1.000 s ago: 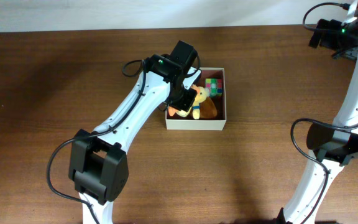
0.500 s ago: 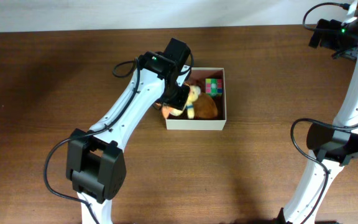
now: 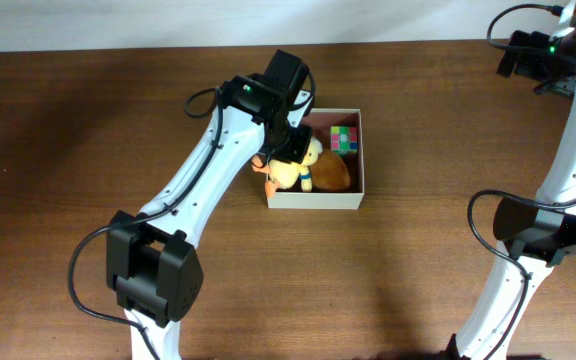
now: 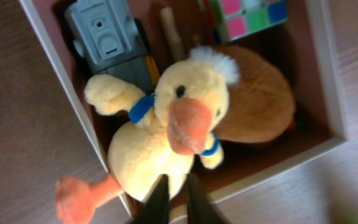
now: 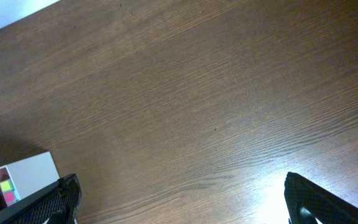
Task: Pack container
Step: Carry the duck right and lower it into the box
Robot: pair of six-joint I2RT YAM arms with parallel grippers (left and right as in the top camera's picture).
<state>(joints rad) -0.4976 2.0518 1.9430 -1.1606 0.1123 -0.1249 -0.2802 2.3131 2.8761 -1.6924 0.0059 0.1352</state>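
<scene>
Near the middle of the brown table, a little toward the far edge: the container, square, shallow, white-walled, without lid. Stands flat, open side up.

Inside, by the left wrist view: a yellow plush duck with orange beak and blue wing bands, a grey toy car in the corner beside the duck's wing, a colourful puzzle cube in the next corner, a brown soft toy partly under the duck's head, and a thin wooden stick between car and cube. Reddish-brown floor visible only in small patches.

Duck not fully inside: body lying across the wall on the left arm's side, with 1 orange foot outside, above the table wood.

Left gripper directly over the duck, at that same wall. Jaws almost together, only a narrow slit between the 2 fingers, tips pressed into the fur of the duck's lower body. Closed on the plush, as far as can be seen.

Right gripper well apart from the container, over bare table toward the far right corner. Jaws wide apart, holding nothing, with only the 2 dark fingertips visible at the lower corners of the right wrist view. In the same view, 1 white corner of the container at the lower left edge.
</scene>
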